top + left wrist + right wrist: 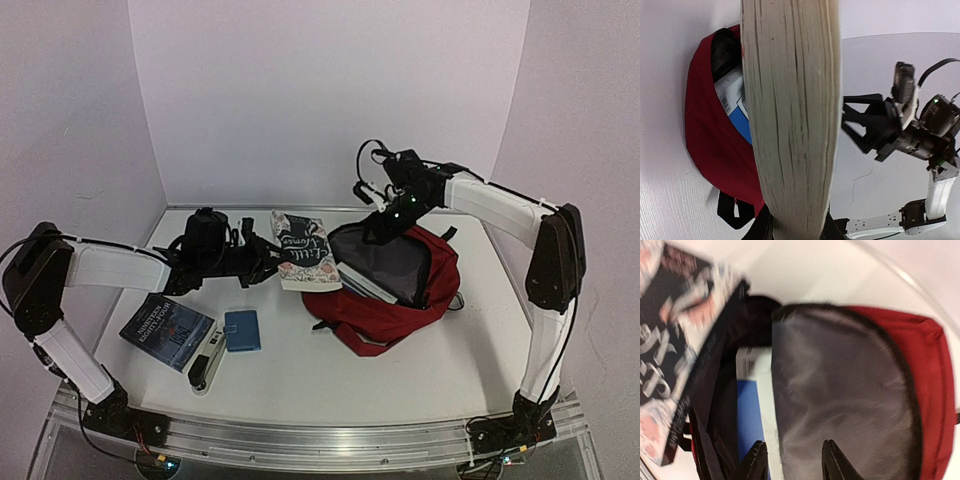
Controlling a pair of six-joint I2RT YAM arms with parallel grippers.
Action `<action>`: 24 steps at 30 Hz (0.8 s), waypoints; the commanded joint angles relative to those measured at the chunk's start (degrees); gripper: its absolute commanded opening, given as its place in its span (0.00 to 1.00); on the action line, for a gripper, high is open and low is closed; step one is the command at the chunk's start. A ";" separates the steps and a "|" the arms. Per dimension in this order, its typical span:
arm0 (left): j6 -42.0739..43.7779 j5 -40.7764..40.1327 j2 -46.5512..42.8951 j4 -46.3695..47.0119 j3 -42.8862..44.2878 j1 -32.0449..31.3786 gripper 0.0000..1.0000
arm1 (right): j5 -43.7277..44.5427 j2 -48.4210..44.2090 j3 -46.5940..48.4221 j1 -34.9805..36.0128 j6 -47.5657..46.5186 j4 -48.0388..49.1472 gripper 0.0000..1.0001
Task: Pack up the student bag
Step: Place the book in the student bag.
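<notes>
The student bag (400,305) lies open at centre right, dark red, with its grey lining (840,390) showing. A blue and white book (747,410) lies inside it. My left gripper (268,262) is shut on a thick paperback (305,250) with a dark flowered cover and holds it in the air at the bag's left opening. The paperback's page edge (790,100) fills the left wrist view, with the bag (710,150) behind it. My right gripper (382,220) is open over the bag's back rim. Its fingers (757,462) straddle the edge of the lining flap.
A dark blue book (168,330) lies at the front left. A small blue case (242,330) and a black and white device (207,365) lie beside it. White walls close in the table at the back and sides.
</notes>
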 commanded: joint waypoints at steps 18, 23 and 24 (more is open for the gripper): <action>1.35 -7.05 -11.32 1.61 -1.77 0.15 0.00 | 19.37 10.89 -5.69 4.04 -6.58 1.39 0.33; 1.19 -6.15 -10.35 1.53 -1.19 0.13 0.00 | 20.36 9.65 -4.06 4.04 -6.76 1.35 0.00; 1.13 -6.01 -9.98 1.56 -1.06 0.13 0.00 | 20.23 9.17 -3.43 4.04 -6.80 1.34 0.00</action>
